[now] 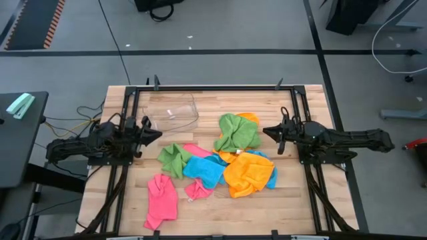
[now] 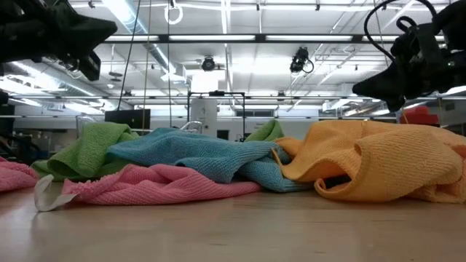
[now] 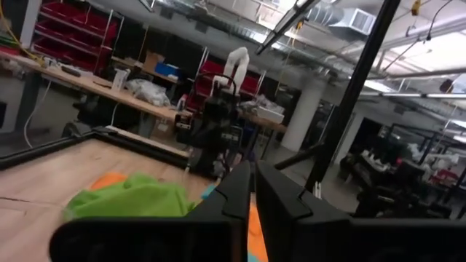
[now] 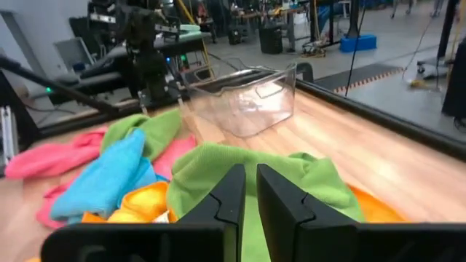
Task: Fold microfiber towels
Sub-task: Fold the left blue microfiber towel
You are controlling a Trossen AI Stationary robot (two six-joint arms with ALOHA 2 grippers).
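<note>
A pink towel (image 2: 145,185) is lying nearest, crumpled on the bench (image 1: 267,207) among unfolded microfiber towels (image 1: 220,163). My left end effector (image 1: 158,134) and right end effector (image 1: 267,131) are hovering clenched, grasping nothing.

crumpled pink, green, blue, orange microfiber towels (image 1: 213,167) heaped mid-table.

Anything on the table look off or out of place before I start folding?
Nothing damaged or spilled. The microfiber towels lie crumpled and overlapping in a heap mid-table, none folded; one pink towel lies apart near the front edge. The clear plastic tub sits empty behind them.
</note>
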